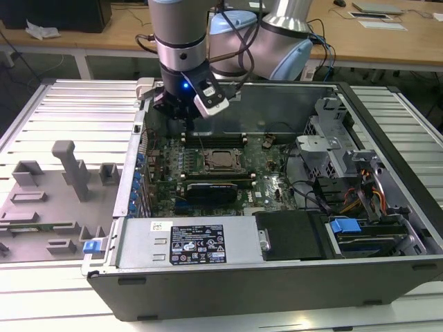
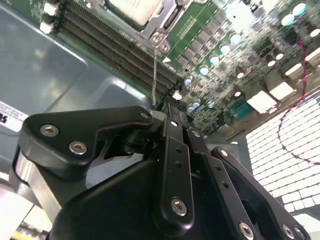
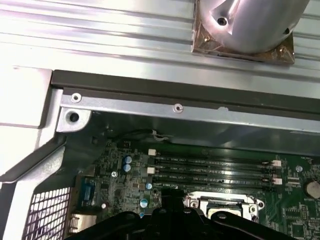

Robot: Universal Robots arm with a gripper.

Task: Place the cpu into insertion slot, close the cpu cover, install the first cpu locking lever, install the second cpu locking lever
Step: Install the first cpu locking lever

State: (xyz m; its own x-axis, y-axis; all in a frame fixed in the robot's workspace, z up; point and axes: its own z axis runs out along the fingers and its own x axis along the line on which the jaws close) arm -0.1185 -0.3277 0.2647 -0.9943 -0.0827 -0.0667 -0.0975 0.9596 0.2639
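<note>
My gripper (image 1: pixel 183 119) hangs closed, fingers together, above the memory slots (image 1: pixel 211 138), near the cpu (image 1: pixel 221 160)

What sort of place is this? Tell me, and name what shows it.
Most likely a robotics lab or test workshop: a robot arm hangs over an open computer case, the case sits on a slatted metal workbench, and wooden desks with cables stand behind.
</note>
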